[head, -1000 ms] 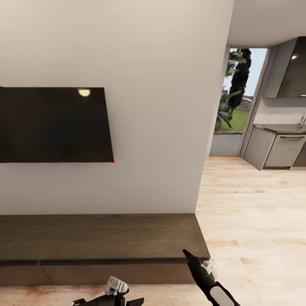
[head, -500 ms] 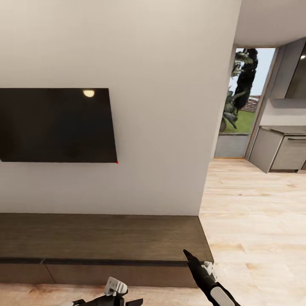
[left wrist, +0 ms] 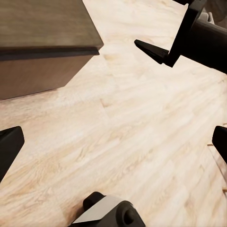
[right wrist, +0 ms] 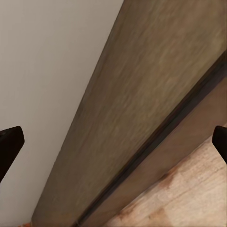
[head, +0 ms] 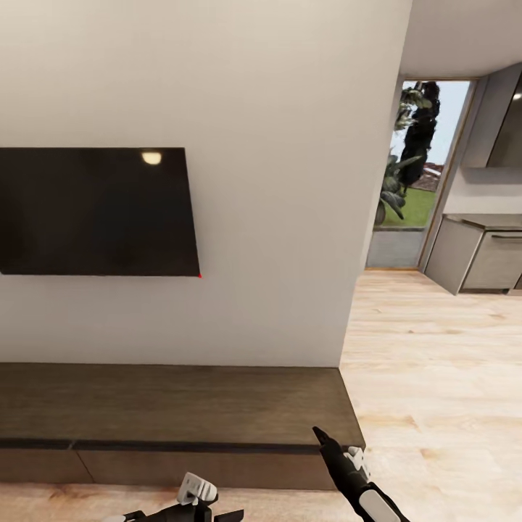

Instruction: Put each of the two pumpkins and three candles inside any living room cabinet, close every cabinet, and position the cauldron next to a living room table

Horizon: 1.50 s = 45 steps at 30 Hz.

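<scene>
The long, low dark brown cabinet (head: 174, 406) runs along the white wall, its flat fronts shut. Its top carries nothing. My right gripper (head: 326, 444) hovers just before the cabinet's right end. In the right wrist view the right gripper (right wrist: 113, 142) is open, with the cabinet top (right wrist: 156, 94) and the wall beyond it. My left gripper (left wrist: 113, 142) is open over bare wood floor, with the cabinet corner (left wrist: 42, 42) and my right arm (left wrist: 198, 38) ahead. The pumpkins, candles and cauldron are out of view.
A black TV (head: 94, 212) hangs on the wall above the cabinet. To the right, light wood floor (head: 435, 377) leads past the wall's corner to grey kitchen cabinets (head: 482, 254) and a glass door with plants (head: 409, 167).
The camera has swung slightly left, so the whole scene shifted right. Both arms hold the same pose.
</scene>
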Tool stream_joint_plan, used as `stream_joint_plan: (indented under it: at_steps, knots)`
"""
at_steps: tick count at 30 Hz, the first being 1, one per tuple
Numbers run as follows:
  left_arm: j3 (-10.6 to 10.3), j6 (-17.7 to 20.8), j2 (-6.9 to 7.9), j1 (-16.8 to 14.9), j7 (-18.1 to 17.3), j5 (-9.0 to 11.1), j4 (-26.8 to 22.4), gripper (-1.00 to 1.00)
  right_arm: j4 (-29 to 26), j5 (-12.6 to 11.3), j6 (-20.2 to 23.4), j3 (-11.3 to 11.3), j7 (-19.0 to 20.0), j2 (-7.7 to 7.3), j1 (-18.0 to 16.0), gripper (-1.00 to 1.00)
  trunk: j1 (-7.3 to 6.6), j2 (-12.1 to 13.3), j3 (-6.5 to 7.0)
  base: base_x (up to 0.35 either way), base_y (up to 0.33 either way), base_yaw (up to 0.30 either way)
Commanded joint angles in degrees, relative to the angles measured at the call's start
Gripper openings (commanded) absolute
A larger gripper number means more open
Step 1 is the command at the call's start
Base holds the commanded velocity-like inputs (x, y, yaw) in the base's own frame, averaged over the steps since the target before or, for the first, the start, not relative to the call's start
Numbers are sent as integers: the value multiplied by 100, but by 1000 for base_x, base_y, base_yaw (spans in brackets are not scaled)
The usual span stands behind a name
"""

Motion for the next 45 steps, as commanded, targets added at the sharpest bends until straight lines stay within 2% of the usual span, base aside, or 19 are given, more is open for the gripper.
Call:
stream_joint_plan:
  at_steps: [1,13,16,19,22,24,25,27,28,30,32,34,38,45]
  knots:
    - [-9,28,4,-7,-7,60,-1,100,1,-42,39,-26,22,3,-4,100,23,-47,-26,0,0,0]
    - [-9,28,4,-7,-22,62,6,100,20,-51,30,-27,47,-1,3,100,287,-528,-241,0,0,0]
    - [-9,28,7,-7,-25,66,3,100,78,-88,59,-62,88,-50,20,100,353,-649,-295,0,0,0]
    - [-9,28,8,-7,-32,67,-4,100,191,-102,103,-130,271,-103,27,100,419,-769,-349,0,0,0]
    - [-9,29,6,-7,-40,67,-15,100,348,-107,150,-213,650,-161,30,100,484,-889,-403,0,0,0]
    - [-1,46,10,-10,-44,82,-52,100,467,-110,370,-273,1030,-270,31,100,528,-969,-439,0,0,0]
    - [15,55,11,-11,-44,88,-75,100,485,-111,462,-283,1098,-291,31,100,550,-1009,-457,0,0,0]
    - [148,98,12,-12,-40,99,-250,100,520,-114,693,-342,1229,-332,31,100,594,-1090,-493,0,0,0]
    - [312,130,12,-10,-35,110,-456,100,533,-114,793,-464,1288,-351,31,100,616,-1130,-510,0,0,0]
    - [481,201,15,-9,-32,117,-655,100,541,-108,860,-618,1331,-363,31,100,660,-1210,-546,0,0,0]
    - [828,444,15,-4,-30,123,-970,100,548,-94,935,-829,1382,-386,31,100,704,-1290,-582,0,0,0]
    - [1049,554,14,-1,-37,126,-1074,100,545,-78,961,-894,1406,-401,32,100,748,-1370,-618,0,0,0]
    - [1221,631,13,-2,-88,128,-1150,100,541,-79,973,-932,1420,-396,32,100,836,-1531,-690,0,0,0]
    - [1286,643,13,4,-453,119,-1148,100,540,-36,929,-925,1359,-393,32,100,990,-1812,-816,0,0,0]
